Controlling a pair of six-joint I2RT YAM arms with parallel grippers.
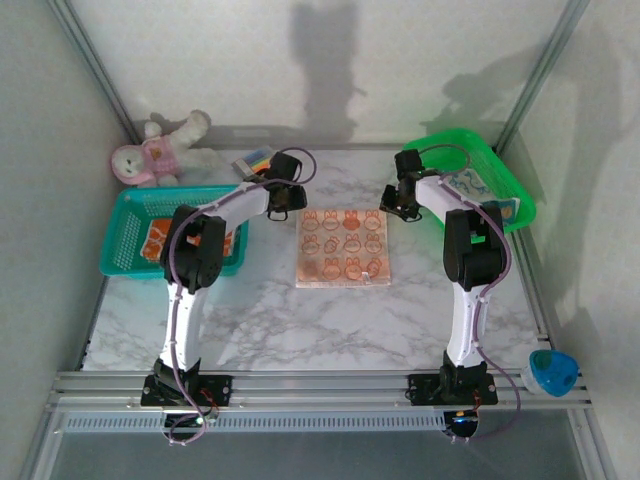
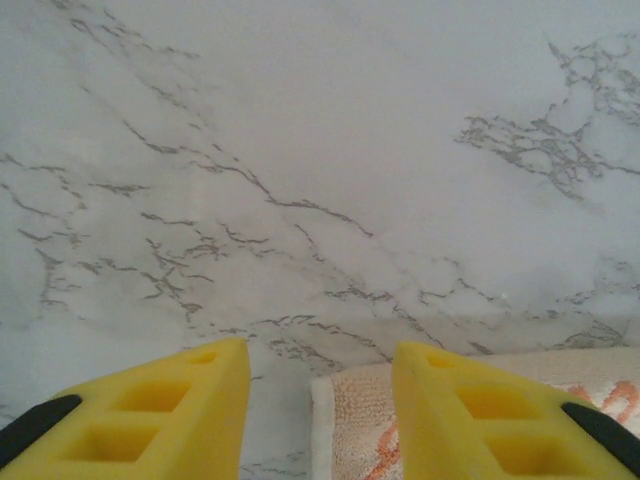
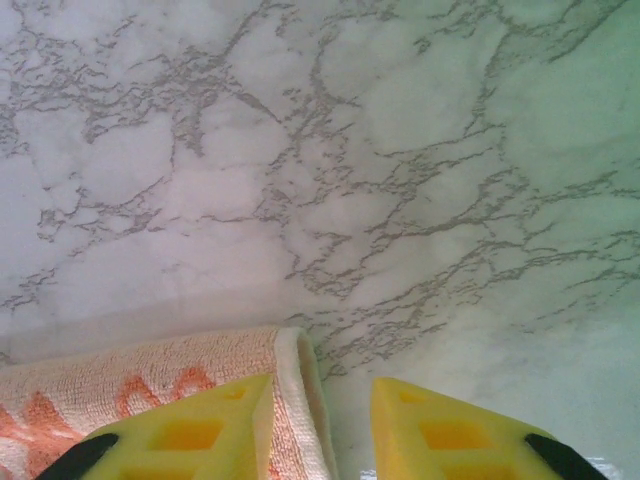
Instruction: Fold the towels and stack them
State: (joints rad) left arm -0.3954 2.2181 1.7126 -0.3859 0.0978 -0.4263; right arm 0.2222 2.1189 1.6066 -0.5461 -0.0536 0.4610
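A pale peach towel (image 1: 343,247) with orange bunnies lies flat in the middle of the marble table. My left gripper (image 1: 296,206) stands open at its far left corner. In the left wrist view that towel corner (image 2: 350,420) sits about midway between the yellow fingers, with the left gripper (image 2: 320,365) low over the table. My right gripper (image 1: 392,207) is partly closed at the far right corner. There the hemmed edge of the towel (image 3: 150,370) runs between the fingers of the right gripper (image 3: 322,395), whose left finger is over the cloth.
A teal basket (image 1: 128,215) at the left holds an orange towel (image 1: 157,240). A green basket (image 1: 505,170) at the back right holds a white and blue towel (image 1: 468,185). A pink-and-white plush toy (image 1: 155,155) lies at the back left. A blue object (image 1: 552,370) sits on the front rail.
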